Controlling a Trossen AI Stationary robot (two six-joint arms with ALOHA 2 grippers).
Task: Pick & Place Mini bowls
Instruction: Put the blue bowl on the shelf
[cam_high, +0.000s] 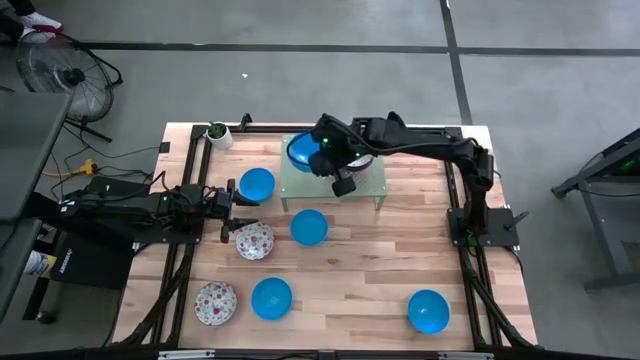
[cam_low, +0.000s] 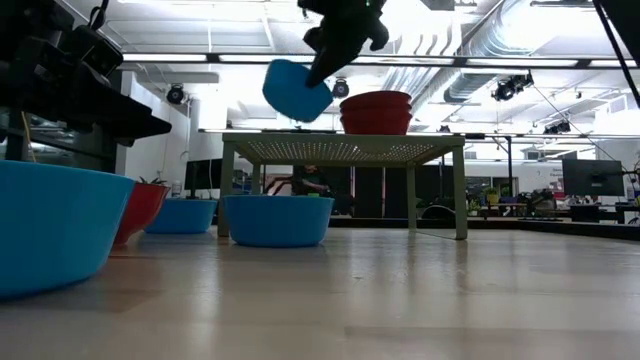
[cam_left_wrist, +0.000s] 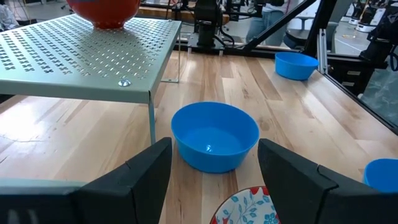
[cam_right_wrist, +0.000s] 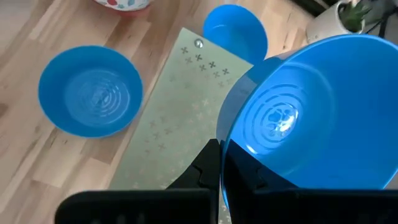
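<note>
My right gripper (cam_high: 318, 160) hangs over the pale green perforated stand (cam_high: 372, 186), shut on a plain blue mini bowl (cam_low: 297, 90) held tilted above the stand's top. Red bowls (cam_low: 376, 112) sit stacked on that stand. My left gripper (cam_high: 228, 208) waits open at the table's left. A blue bowl (cam_left_wrist: 214, 134) rests on the wood ahead of it and a floral bowl (cam_left_wrist: 245, 208) lies just below its fingers. More blue bowls (cam_high: 257, 184) (cam_high: 271, 298) (cam_high: 428, 311) and another floral bowl (cam_high: 215, 303) rest on the tabletop. My right gripper pinches the blue bowl's rim (cam_right_wrist: 225, 149) at one side, one finger inside the bowl and one outside as far as the wrist view shows. The fingers slant down from above. The bowl is lifted clear of the stand and tilted, its hollow facing the gripper.
A small white pot with a green plant (cam_high: 218, 135) stands at the table's far left corner. Black frame rails (cam_high: 185, 250) run along both side edges. Bare wood lies between the stand and the near right bowl.
</note>
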